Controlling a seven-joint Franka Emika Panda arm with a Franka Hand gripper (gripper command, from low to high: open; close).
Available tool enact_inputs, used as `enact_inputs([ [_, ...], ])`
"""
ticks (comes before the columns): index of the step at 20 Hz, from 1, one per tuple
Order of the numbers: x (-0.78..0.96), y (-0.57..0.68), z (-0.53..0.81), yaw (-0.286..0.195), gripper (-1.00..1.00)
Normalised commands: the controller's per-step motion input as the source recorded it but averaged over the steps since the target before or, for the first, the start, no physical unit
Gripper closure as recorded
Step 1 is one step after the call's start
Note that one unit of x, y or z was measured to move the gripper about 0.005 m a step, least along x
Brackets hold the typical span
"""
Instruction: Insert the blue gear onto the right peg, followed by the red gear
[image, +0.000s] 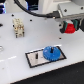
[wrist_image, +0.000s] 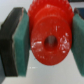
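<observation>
Both views bright, small and blurry; glossy glare on the red gear (wrist_image: 49, 34), soft shadows

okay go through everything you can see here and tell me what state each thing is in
red gear: held off the table between the gripper pads.
gripper: shut on the red gear, hanging above the table.
blue gear: lying flat on the base plate, apparently seated on a peg.
base plate: flat on the table, one thin pin standing free.
</observation>
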Motion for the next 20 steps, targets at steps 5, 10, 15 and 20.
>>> enact_inputs([
  [5,0.51,-0.46,0.27,0.0,1.0],
  [10,0.59,-0.34,0.17,0.0,1.0],
  [15,0.65,-0.23,0.12,0.0,1.0],
  [20,0.48,-0.14,0.0,0.0,1.0],
])
